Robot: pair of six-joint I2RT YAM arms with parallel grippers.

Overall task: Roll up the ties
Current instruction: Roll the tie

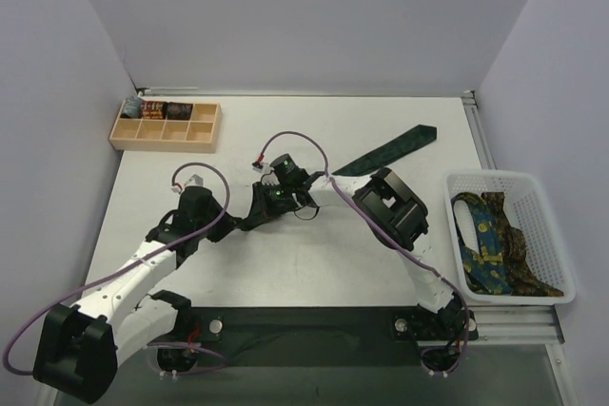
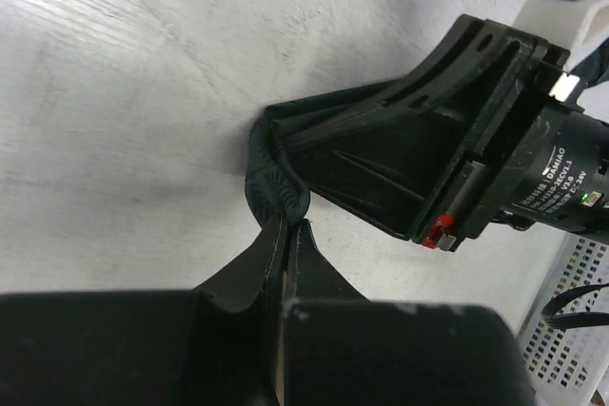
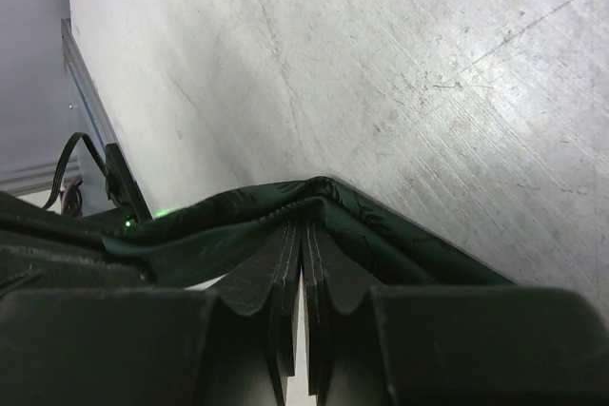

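A plain dark green tie [image 1: 395, 147] lies across the table, its pointed wide end at the far right and the rest running under my arms. My left gripper [image 1: 245, 222] is shut on a bunched fold of this tie [image 2: 276, 173], with the fingertips [image 2: 288, 225] pinching it. My right gripper [image 1: 271, 204] is shut on the same tie [image 3: 400, 240] close beside it; its body shows in the left wrist view [image 2: 447, 154]. A blue tie with yellow pattern [image 1: 483, 235] and a brown patterned tie [image 1: 525, 268] lie in the basket.
A white plastic basket [image 1: 495, 178] stands at the table's right edge. A wooden divided tray [image 1: 181, 135] sits at the back left with small rolled items [image 1: 152, 108] in its rear compartments. Purple cables [image 1: 304, 145] loop over both arms.
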